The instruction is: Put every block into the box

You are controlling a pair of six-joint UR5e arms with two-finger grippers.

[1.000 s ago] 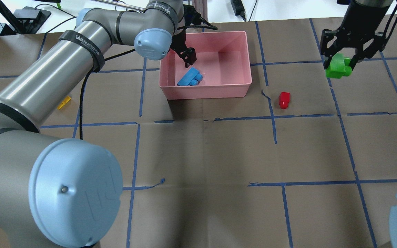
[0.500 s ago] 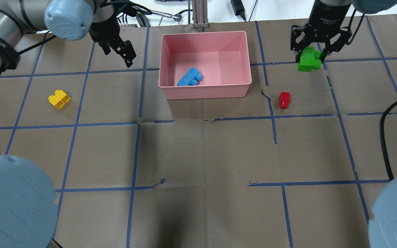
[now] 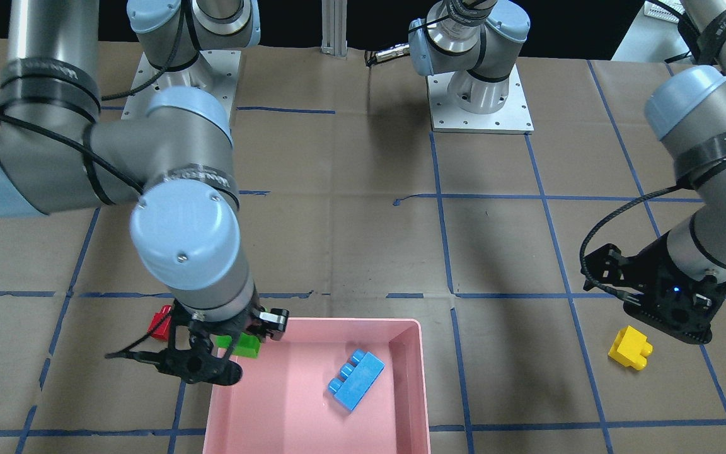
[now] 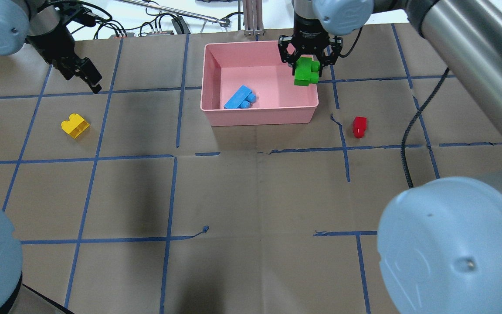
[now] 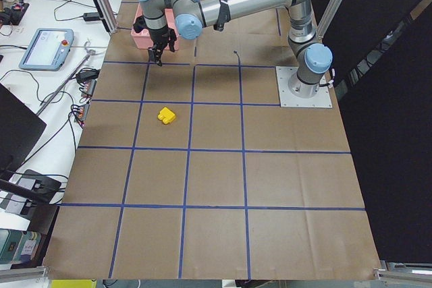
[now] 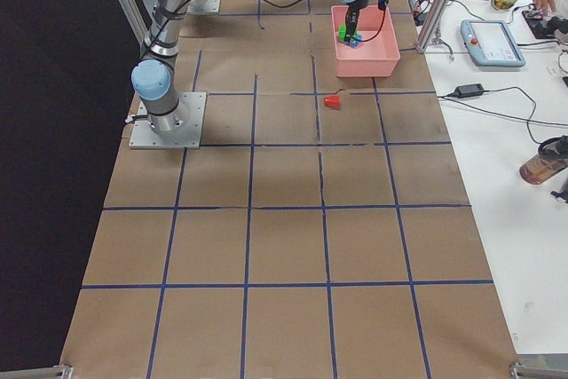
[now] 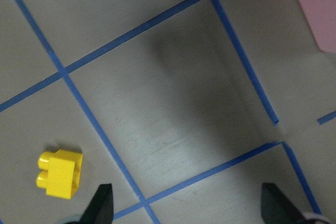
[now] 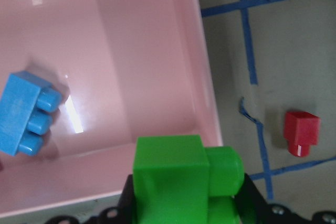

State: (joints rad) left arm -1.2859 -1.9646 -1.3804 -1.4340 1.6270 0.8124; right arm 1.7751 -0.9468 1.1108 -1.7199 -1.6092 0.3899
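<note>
Green block (image 4: 306,72) is clamped between the fingers of the right hand (image 4: 307,65) and lifted off the counter (image 4: 251,196). It hangs at the right rim of the box (image 4: 259,117), toward the far corner. In the right wrist view it straddles the rim line, so it does not look fully over the floor of the box.

Blue block (image 4: 239,97) lies inside the box, on its floor, near the front wall. Red block (image 4: 359,126) sits on the counter just right of the box, outside it. Yellow block (image 4: 75,125) is on the counter well to the left.

Left hand (image 4: 87,76) is empty with fingers spread wide, hanging above the counter near the yellow block — not touching it.

Step in hand: dropping green into the box. One of four is in, so this would be the second.

Next move, as I read it: shift the right hand a bit further inward so green clears the rim, then open. Releasing here risks it catching the rim and falling outside. After that, red for the right hand — yellow for the left.
</note>
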